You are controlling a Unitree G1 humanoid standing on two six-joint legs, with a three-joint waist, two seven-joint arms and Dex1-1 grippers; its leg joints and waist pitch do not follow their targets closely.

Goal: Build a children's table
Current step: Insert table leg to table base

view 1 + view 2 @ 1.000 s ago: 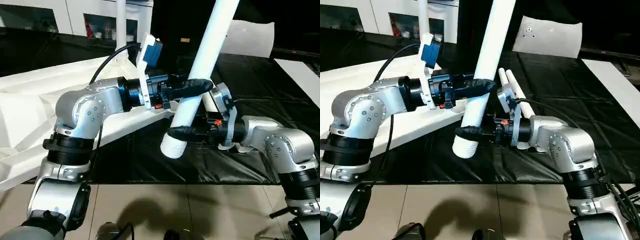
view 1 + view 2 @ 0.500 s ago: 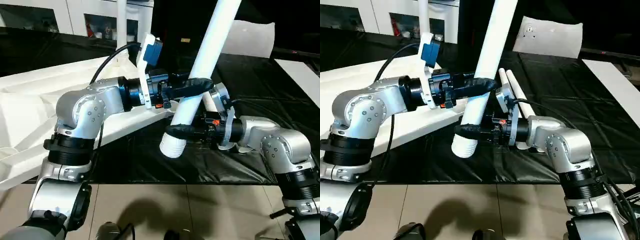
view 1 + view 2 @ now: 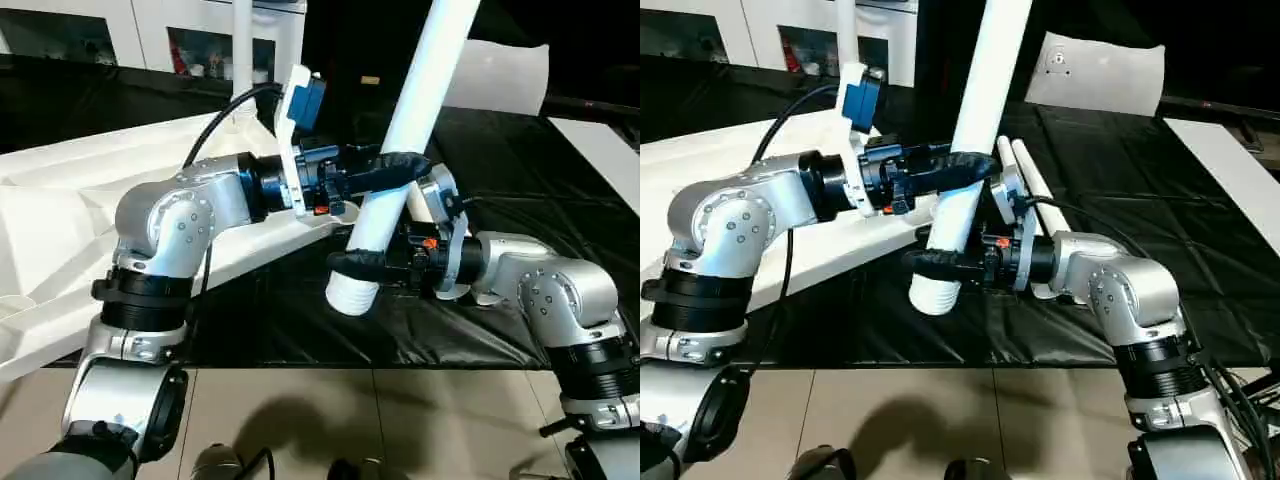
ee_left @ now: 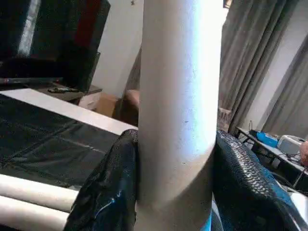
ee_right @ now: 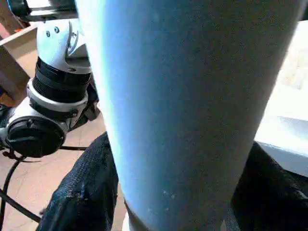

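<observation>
Black sheeting [image 3: 500, 170] covers the work surface in the left eye view, with a white cabinet [image 3: 150, 40] at the back and pale floor tiles [image 3: 400, 420] nearest the robot. Item: white tapered round leg [image 3: 400, 140], held clear of the sheet, long axis steep, upper end leaning toward the far right and cut off by the frame, ribbed lower end [image 3: 350, 295] pointing down at the near edge of the sheet. Left gripper [image 3: 385, 172] has its fingers pinching the leg at mid-length; right gripper [image 3: 362, 262] sits lower, near the ribbed end, fingers around the leg, though whether they press it cannot be told. Item: white tabletop [image 3: 60, 220], lying on the robot's left, partly hidden behind the left forearm. Right eye view: two more legs [image 3: 1030, 185] lie side by side on the sheet behind the right arm, largely hidden; a white slab [image 3: 1095, 70] stands beyond. Left wrist view: leg [image 4: 178, 110] upright between two black fingers [image 4: 103, 192], both touching it. Right wrist view: leg [image 5: 183, 106] close to the lens, dark fingers [image 5: 82, 192] at each side, contact hard to make out.
</observation>
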